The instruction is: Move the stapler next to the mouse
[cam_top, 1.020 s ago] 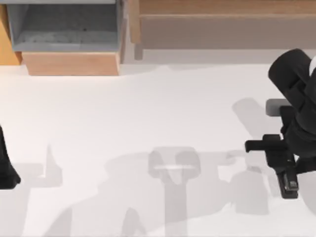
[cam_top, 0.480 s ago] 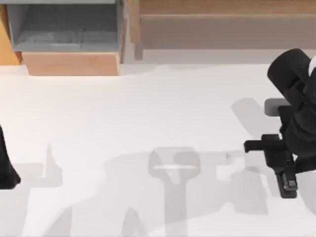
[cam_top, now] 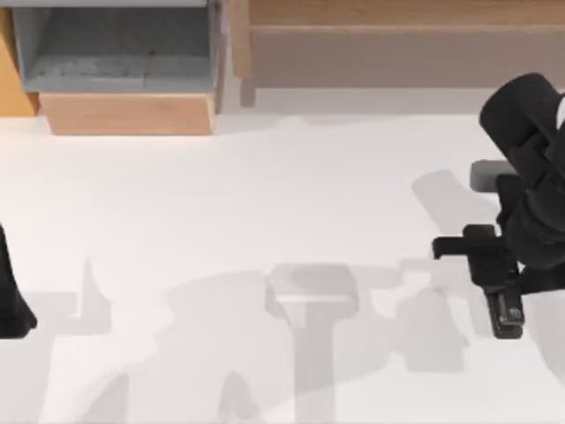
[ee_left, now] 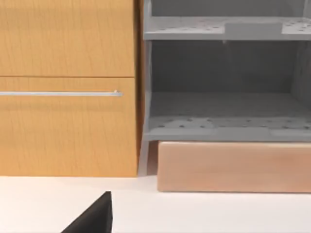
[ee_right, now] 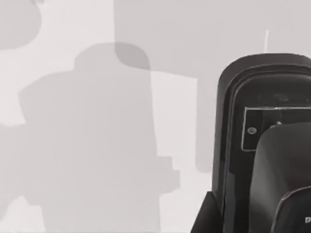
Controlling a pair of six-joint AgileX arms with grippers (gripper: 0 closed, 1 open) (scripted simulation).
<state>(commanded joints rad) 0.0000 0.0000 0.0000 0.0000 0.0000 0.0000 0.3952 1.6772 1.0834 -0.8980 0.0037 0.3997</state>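
Observation:
The stapler [cam_top: 508,316] is slim and black with a small pale label near its end. It hangs at the table's right side, held in my right gripper [cam_top: 499,290], which is shut on it from above. Its shadow falls on the table off to the left. In the right wrist view the stapler [ee_right: 252,111] looms close, its outlined label showing, and a dark finger [ee_right: 282,170] overlaps it. The mouse is out of view. My left arm [cam_top: 11,296] is parked at the table's left edge.
A grey open shelf unit [cam_top: 115,44] on a wooden base [cam_top: 128,113] stands at the back left, beside an orange wooden cabinet [ee_left: 68,87] with a handle bar. A long wooden shelf [cam_top: 397,44] runs along the back right. The white tabletop [cam_top: 265,203] spreads between the arms.
My right arm has shifted a little toward the back of the table and slightly left, carrying the stapler with it. The left arm has not moved.

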